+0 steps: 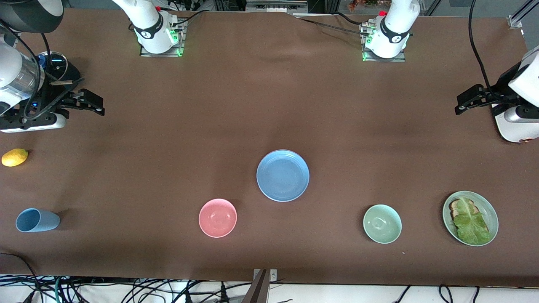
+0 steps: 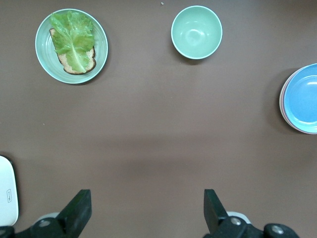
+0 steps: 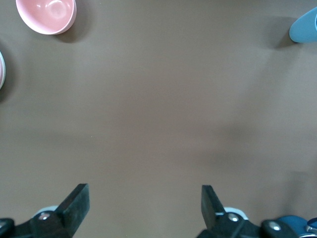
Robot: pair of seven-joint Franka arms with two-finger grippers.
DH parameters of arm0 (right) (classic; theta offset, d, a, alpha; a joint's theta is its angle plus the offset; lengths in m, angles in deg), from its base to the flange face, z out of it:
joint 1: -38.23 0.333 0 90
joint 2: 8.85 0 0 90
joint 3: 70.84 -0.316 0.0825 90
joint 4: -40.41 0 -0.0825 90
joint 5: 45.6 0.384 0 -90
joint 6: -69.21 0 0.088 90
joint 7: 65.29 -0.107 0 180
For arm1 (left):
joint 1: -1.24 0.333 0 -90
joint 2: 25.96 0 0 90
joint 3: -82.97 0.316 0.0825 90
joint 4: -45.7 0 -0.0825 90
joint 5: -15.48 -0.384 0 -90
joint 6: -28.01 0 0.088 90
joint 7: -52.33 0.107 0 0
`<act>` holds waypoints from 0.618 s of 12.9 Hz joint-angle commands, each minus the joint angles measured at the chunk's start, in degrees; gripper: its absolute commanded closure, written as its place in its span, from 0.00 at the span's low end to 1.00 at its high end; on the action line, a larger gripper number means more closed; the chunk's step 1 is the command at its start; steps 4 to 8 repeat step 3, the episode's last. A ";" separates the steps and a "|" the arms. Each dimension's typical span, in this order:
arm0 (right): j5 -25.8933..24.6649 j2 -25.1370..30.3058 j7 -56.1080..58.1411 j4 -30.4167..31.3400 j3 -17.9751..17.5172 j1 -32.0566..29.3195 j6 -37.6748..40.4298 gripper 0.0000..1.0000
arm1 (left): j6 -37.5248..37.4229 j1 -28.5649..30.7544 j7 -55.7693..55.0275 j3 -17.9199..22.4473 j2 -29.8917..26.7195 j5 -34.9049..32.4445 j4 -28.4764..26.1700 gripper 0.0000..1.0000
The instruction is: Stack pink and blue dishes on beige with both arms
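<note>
The blue dish (image 1: 282, 175) lies flat near the middle of the table. In the left wrist view the blue dish (image 2: 303, 96) has a thin pinkish rim showing under its edge, so the pink dish seems to lie beneath it. The beige one is hidden from me. My left gripper (image 1: 460, 105) (image 2: 147, 198) hangs open and empty over bare table at the left arm's end. My right gripper (image 1: 99, 105) (image 3: 145, 196) hangs open and empty over bare table at the right arm's end. Both are well away from the dishes.
A small pink bowl (image 1: 217, 217) (image 3: 45, 15) and a pale green bowl (image 1: 382, 224) (image 2: 196, 32) sit nearer the front camera than the blue dish. A pale green oval plate (image 1: 444, 216) (image 2: 102, 47) carries toast and lettuce. A blue cup (image 1: 37, 220) (image 3: 304, 27) stands upright near a lemon (image 1: 14, 157).
</note>
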State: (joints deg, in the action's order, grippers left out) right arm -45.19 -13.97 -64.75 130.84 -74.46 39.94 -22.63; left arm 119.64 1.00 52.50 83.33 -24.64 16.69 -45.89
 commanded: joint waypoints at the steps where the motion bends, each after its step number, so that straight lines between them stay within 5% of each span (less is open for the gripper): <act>1: 0.11 -0.06 0.17 -1.13 -0.16 -0.04 1.48 0.00 | -0.22 -0.11 1.07 0.34 0.53 1.25 1.15 0.00; 8: 0.11 -0.06 -0.18 -1.13 -0.16 -0.04 2.88 0.00 | -0.31 -0.02 1.07 0.34 0.44 1.25 1.15 0.00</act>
